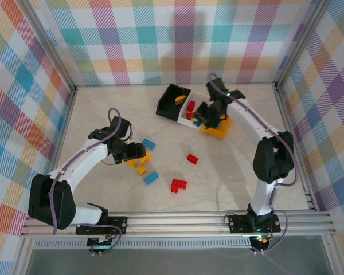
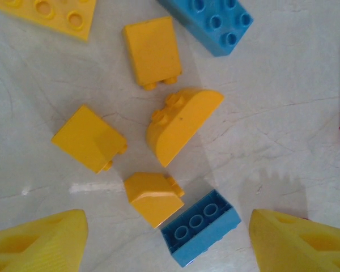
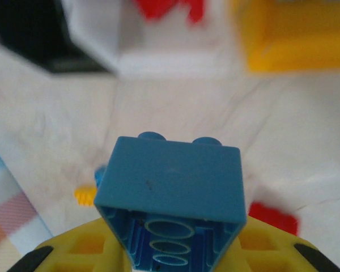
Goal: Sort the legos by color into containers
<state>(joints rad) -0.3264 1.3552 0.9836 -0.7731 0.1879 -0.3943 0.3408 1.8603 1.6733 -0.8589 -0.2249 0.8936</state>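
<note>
Right gripper [image 3: 170, 249] clamps a blue brick [image 3: 170, 181] at lower centre, short of the yellow bin [image 3: 294, 39] upper right — released now, it would likely miss. Left gripper [image 2: 167, 243] hangs spread above yellow bricks [image 2: 181, 122].

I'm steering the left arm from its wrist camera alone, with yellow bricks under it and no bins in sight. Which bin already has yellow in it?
Observer: In the top view, the black bin holds a yellow brick.
Operator: Good. Is the other arm busy near there?
Observer: The right gripper is shut on a blue brick. Its wrist camera shows the row of bins just beyond.
</note>
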